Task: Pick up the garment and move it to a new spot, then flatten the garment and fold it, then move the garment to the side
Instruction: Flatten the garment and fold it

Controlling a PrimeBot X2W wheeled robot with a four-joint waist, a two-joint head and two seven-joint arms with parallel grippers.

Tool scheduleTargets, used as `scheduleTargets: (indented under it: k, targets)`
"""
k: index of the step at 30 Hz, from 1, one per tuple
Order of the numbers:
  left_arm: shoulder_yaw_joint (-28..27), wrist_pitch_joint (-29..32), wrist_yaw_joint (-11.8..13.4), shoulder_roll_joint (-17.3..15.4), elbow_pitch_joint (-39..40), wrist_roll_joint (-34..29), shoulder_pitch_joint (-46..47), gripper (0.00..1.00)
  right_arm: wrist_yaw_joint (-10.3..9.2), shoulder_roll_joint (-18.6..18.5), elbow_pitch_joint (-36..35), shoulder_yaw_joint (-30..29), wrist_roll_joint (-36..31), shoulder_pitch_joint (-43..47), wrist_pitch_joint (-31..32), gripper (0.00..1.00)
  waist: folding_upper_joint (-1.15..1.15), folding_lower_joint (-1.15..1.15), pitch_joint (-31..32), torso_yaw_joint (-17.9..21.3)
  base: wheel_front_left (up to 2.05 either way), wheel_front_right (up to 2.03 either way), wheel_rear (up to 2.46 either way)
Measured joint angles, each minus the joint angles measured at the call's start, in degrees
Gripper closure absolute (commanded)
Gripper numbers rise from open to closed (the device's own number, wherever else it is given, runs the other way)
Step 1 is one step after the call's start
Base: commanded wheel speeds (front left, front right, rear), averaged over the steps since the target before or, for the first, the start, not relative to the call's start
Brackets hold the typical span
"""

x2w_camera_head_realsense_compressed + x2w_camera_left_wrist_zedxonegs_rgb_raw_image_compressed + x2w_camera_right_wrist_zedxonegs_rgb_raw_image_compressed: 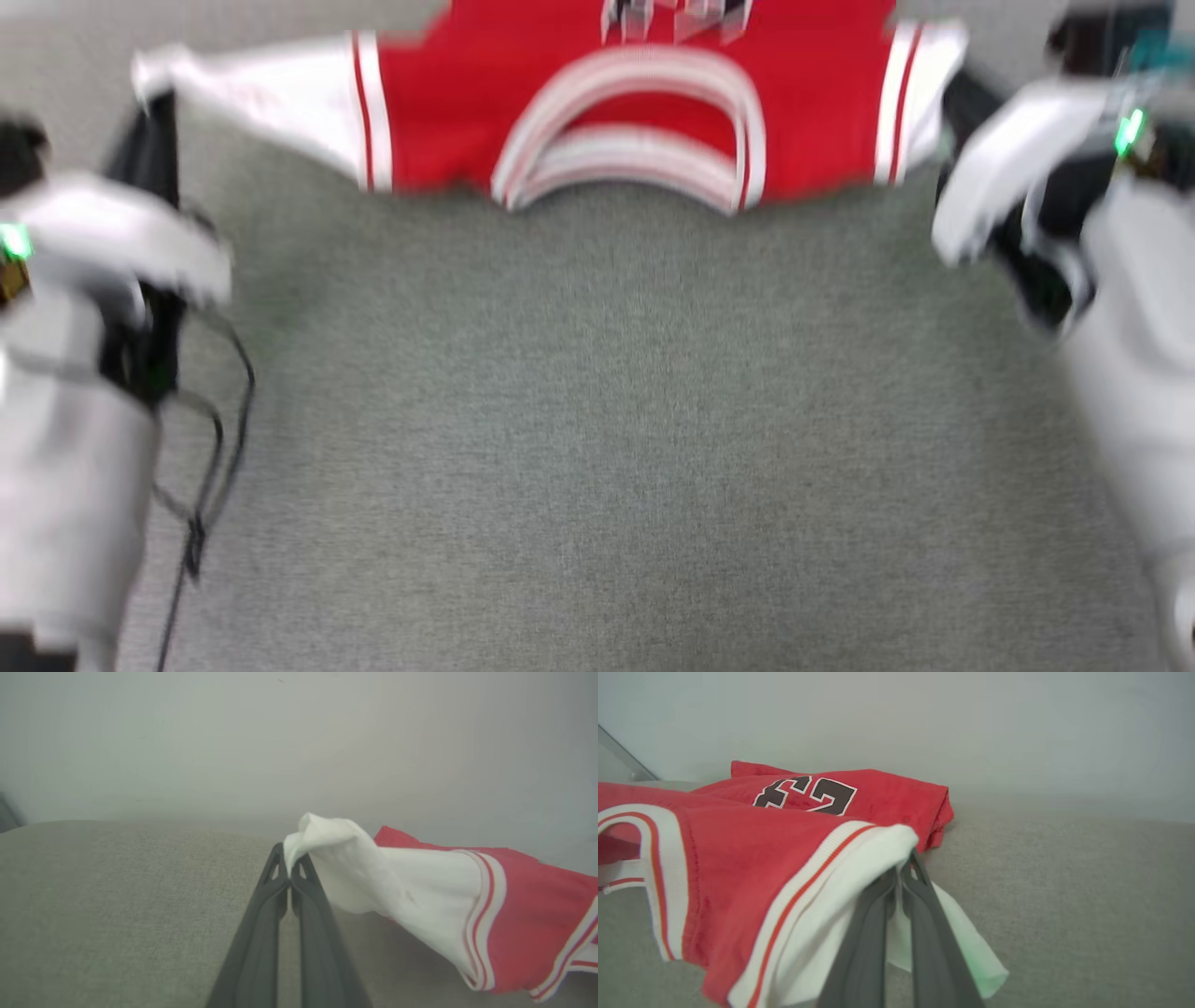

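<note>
1. The garment point(448, 121) stretches across the top of the head view. Its red body is in the upper middle, one white sleeve reaches to the upper left and the other to the upper right, and the top edge cuts off its far part.
2. Its striped neckline point(635, 112) curves toward the bottom of the frame. The black lettering point(672, 19) at the top edge is too blurred to read there.
3. In the right wrist view the garment point(752, 858) fills the left half. The near shoulder is raised, while the part bearing the lettering point(808, 794) lies on the surface at upper centre.
4. In the left wrist view the garment point(420, 882) hangs in from the right edge, with the white sleeve end at centre, clear of the surface below it.
5. The left gripper point(289, 858) has its fingers pressed together on that sleeve's bunched tip. In the head view the left gripper point(149, 103) is at the upper left, at the sleeve end.
6. The right gripper point(908, 865) is clamped on the white edge of the other sleeve, with loose fabric drooping to the lower right. In the head view the right gripper point(948, 103) appears, through the blur, to meet the sleeve at the upper right.
7. A grey woven surface point(607, 420) lies under everything.
8. A thin dark cable point(224, 420) loops at the lower left of the head view, beside the left arm.
9. A pale wall point(280, 742) fills the upper half of the left wrist view.
</note>
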State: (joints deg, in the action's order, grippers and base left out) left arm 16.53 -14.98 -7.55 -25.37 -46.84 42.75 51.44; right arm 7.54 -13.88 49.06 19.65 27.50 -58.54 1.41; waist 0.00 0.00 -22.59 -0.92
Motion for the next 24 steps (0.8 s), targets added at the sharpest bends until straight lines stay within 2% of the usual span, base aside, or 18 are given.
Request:
scheduleTargets:
  k: [4, 10, 15, 18, 24]
  targets:
    - [-2.4, 0.0, 0.6, 0.7, 5.2, -0.8, -11.1, 1.00, 0.00, -2.2, -4.1, 1.3, 3.0, 9.6, 0.2, 1.00, 0.00, 0.00, 4.7, -0.2, 0.00, 0.00, 0.00]
    - [-5.6, 0.0, 3.7, 1.7, 14.3, -1.8, -26.1, 1.00, 0.02, -5.2, -11.7, 0.3, 4.6, 23.4, 1.1, 1.00, 0.00, -0.01, 11.7, -0.7, 0.00, 0.00, 0.00]
    - [-5.9, 0.3, 7.3, 1.8, 22.0, -1.8, -38.7, 1.00, 0.04, -6.5, -18.3, -3.3, 0.5, 34.4, 3.5, 1.00, 0.00, -0.02, 16.6, -1.0, 0.00, 0.00, 0.00]
    - [-6.0, 1.3, 10.0, 1.2, 27.5, -1.9, -45.4, 1.00, 0.10, -6.1, -22.6, -6.7, -2.1, 41.4, 5.5, 1.00, 0.00, -0.02, 18.8, -1.1, 0.00, 0.00, 0.00]
    - [-4.7, 4.3, 15.4, 1.2, 36.5, -2.7, -58.1, 1.00, 0.08, -2.1, -31.0, -13.2, -5.5, 56.5, 10.8, 1.00, 0.00, -0.02, 22.6, -1.6, 0.00, 0.00, 0.00]
